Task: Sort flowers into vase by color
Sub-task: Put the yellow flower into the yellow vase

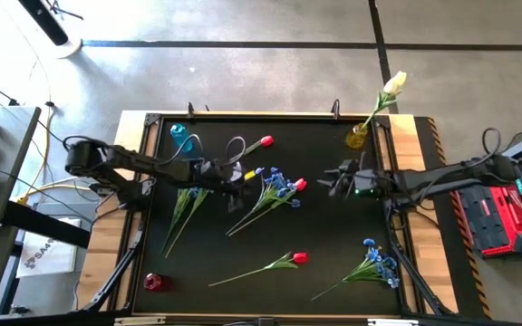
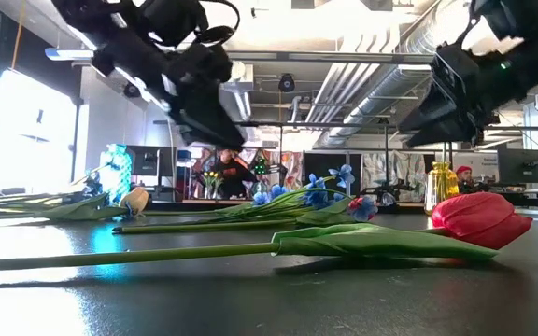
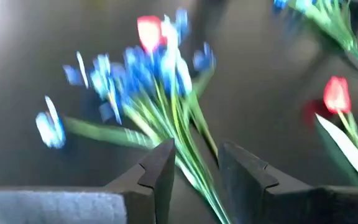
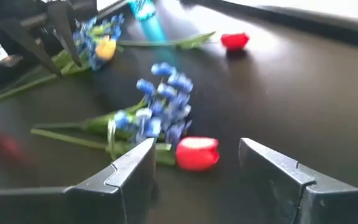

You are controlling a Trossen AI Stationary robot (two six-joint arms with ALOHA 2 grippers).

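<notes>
Left gripper point(image 1: 235, 175) jaws narrowly apart, empty, over blue spray point(image 1: 275, 186); right gripper point(image 1: 329, 177) wide apart beside red tulip point(image 1: 299, 185).

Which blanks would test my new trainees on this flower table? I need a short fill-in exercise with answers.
1. The yellow vase at the table's far right corner holds one ____ tulip.
2. The red vase stands near the table's front ____ corner.
3. In the middle bunch, a red tulip lies among stems with small ____ blossoms.
4. The right tool has its fingers ____ over that red tulip.

Missing words: cream; left; blue; open
</notes>
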